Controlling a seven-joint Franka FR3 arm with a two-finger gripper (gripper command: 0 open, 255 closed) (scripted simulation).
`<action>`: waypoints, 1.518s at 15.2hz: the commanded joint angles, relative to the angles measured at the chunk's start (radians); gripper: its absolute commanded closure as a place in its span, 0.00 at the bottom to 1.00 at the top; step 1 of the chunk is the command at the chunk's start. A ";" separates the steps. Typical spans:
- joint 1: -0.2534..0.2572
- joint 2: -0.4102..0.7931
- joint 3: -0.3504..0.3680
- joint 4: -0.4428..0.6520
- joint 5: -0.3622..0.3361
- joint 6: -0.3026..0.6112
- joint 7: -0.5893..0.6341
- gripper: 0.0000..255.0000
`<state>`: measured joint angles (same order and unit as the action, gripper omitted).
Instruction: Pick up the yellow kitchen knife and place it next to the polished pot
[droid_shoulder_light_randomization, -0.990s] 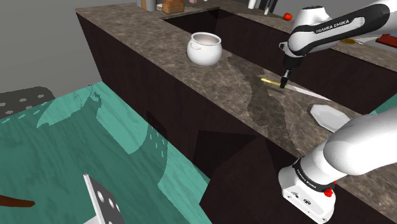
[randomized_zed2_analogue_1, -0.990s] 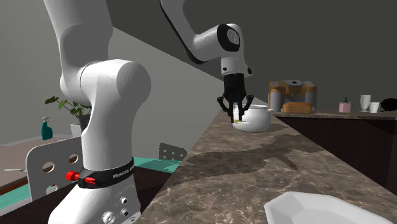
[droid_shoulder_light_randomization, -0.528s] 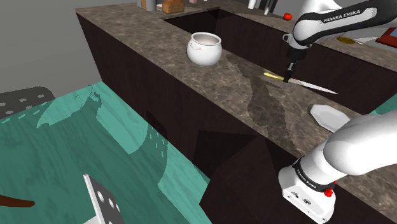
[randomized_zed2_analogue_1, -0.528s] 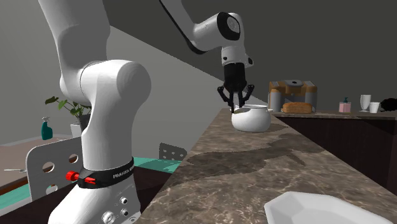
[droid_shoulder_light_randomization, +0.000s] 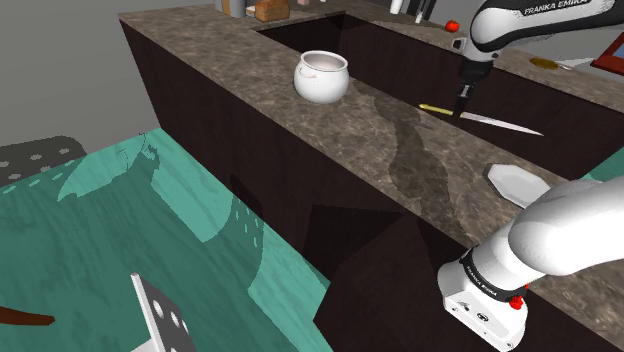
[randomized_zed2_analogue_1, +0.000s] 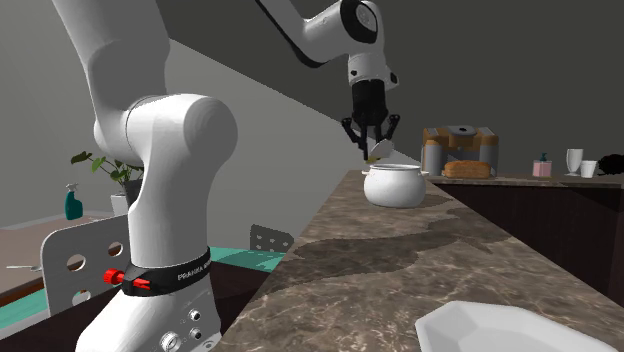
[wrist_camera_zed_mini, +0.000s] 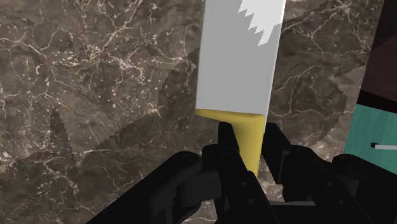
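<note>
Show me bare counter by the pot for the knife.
The jaws hold the yellow-handled knife. Bare: the brown marbled countertop between the round white pot and the white angular dish. Tight: behind the pot, along the dark recess, and the far corner by the brown loaf.

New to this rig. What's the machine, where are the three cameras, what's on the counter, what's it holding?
These are simulator renders of one white robot arm working over a dark stone counter. The shoulder view looks down on the counter from beside the arm's base. The second exterior view looks along the counter from next to that base. The wrist view comes from a camera on the hand, looking past the black gripper. On the counter stand a white pot and a flat white dish. The gripper is shut on a knife with a yellow handle and a grey blade, holding it in the air above the counter.
</note>
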<state>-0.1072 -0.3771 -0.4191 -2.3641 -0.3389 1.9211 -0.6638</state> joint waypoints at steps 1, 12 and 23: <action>0.000 -0.007 0.003 0.016 0.001 -0.023 -0.004 1.00; 0.053 0.455 -0.022 0.473 0.198 -0.037 -0.085 1.00; -0.040 0.933 0.017 1.114 0.380 -0.226 -0.146 1.00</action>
<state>-0.1366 0.5237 -0.4056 -1.2933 0.0304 1.7062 -0.8063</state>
